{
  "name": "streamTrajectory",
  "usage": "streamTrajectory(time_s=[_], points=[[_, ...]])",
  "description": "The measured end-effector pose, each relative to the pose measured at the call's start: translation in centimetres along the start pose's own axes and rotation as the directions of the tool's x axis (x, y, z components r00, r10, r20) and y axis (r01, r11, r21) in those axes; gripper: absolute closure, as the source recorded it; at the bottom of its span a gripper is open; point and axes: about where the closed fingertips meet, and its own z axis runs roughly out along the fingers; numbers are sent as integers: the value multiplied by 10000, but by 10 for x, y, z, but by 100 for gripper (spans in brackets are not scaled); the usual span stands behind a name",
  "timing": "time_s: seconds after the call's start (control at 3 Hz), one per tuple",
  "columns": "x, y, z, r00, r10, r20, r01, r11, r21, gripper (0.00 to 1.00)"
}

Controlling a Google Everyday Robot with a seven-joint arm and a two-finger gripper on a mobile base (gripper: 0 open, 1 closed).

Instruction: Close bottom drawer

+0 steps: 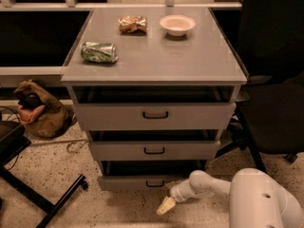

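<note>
The bottom drawer [128, 182] sits lowest under the desk's [156, 65] front edge. Its front stands a little proud of the frame with a dark gap above it, so it looks partly open. The gripper [166, 205] hangs low near the floor, just out from the drawer front, below and right of the handle [155, 183], toward the desk's front right corner. It is spread wide open, and it does not seem to touch the panel.

To close the drawer well, the robot would likely raise the gripper to panel height and meet the front near the handle, not out at the right end. It should then push straight toward the desk's back edge so the drawer does not skew. It should stay below the middle drawer [154, 151], which also seems to jut out.
</note>
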Motion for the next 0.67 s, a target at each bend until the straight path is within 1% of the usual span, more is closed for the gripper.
streamTrajectory(time_s=[0.33, 0.67], points=[[-3, -3, -2, 10000, -39, 78, 38, 9999, 163, 0], [-11, 1, 7, 9995, -218, 216, 213, 9996, 210, 0]])
